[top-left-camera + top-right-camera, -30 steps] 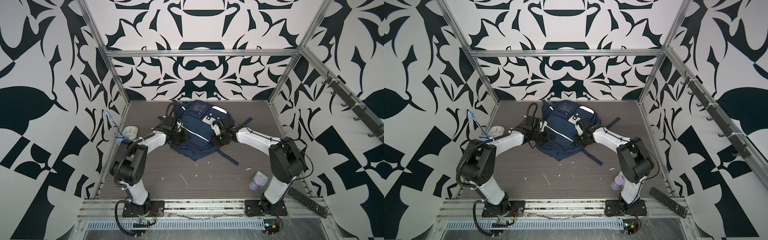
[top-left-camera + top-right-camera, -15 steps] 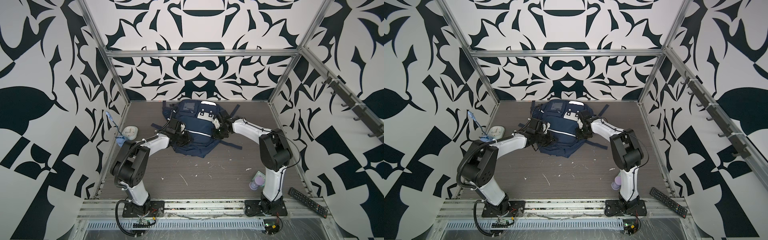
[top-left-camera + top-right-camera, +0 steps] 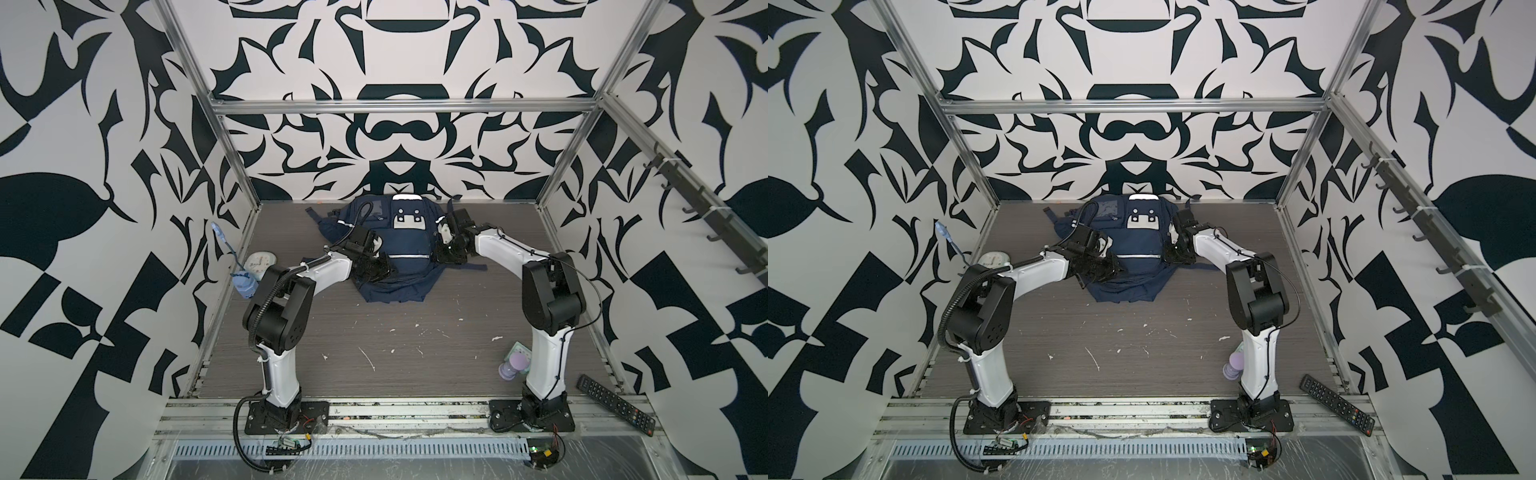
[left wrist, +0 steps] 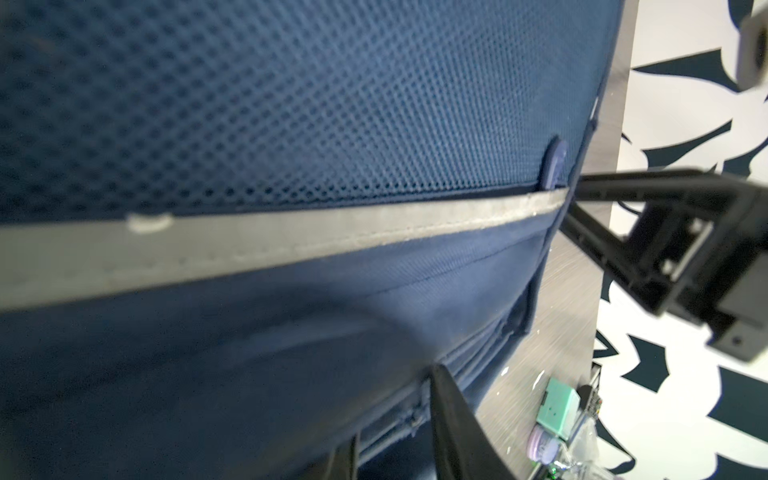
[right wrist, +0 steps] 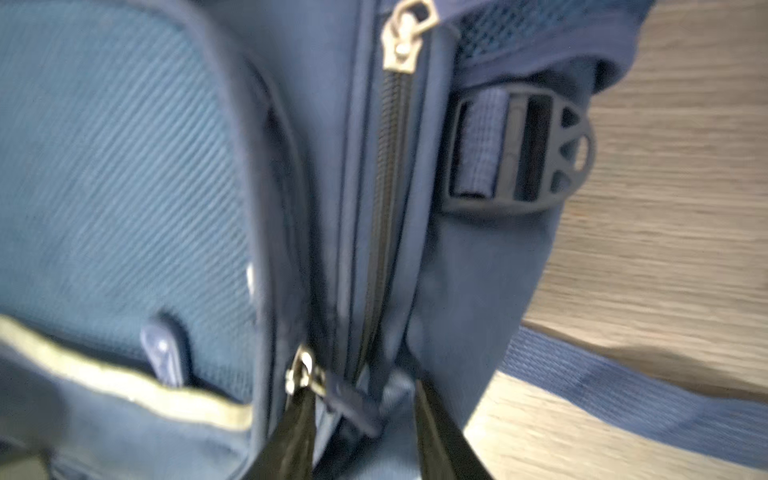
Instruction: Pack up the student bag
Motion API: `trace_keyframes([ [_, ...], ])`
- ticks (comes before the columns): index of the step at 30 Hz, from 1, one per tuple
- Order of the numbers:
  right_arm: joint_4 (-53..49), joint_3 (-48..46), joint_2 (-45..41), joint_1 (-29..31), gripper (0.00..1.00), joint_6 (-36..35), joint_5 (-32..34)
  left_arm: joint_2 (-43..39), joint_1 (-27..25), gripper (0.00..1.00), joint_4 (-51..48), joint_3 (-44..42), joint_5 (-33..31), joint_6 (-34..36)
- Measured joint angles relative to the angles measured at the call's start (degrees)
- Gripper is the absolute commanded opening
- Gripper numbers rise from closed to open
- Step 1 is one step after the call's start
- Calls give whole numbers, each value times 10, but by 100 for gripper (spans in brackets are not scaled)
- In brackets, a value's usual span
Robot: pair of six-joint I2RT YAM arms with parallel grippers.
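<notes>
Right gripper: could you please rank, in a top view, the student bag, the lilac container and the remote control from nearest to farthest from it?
1. student bag: at the back of the table, with the right gripper right at its side.
2. lilac container: front right, beside the right arm's base.
3. remote control: farthest, just past the table's front right corner.

Your floor (image 3: 395,332) lies open before the student bag (image 3: 409,249), clock (image 3: 258,262) crowds the left wall, purple bottle (image 3: 514,369) beside your right arm's base.
</notes>
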Motion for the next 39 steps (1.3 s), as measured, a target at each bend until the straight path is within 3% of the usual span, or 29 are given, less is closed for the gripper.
trace_keyframes([
  [7, 20, -122, -129, 0, 67, -2, 13, -4, 0, 72, -14, 3, 3, 18],
  [10, 28, -167, -189, 0, 80, -7, 26, -26, 0, 78, -24, -3, 5, 31],
  [12, 35, -195, -231, 0, 99, -10, 38, -54, 2, 81, -35, -12, 5, 42],
  [16, 53, -245, -304, -3, 100, -10, 67, -123, 2, 100, -55, -26, 0, 73],
  [26, 118, -395, -440, -20, 99, 11, 143, -271, 26, 99, -71, -113, -68, 119],
  [33, 184, -472, -547, -20, 100, 8, 232, -399, 42, 99, -66, -212, -166, 132],
  [39, 291, -580, -603, -20, 99, -10, 259, -419, 55, 99, -45, -235, -253, 157],
])
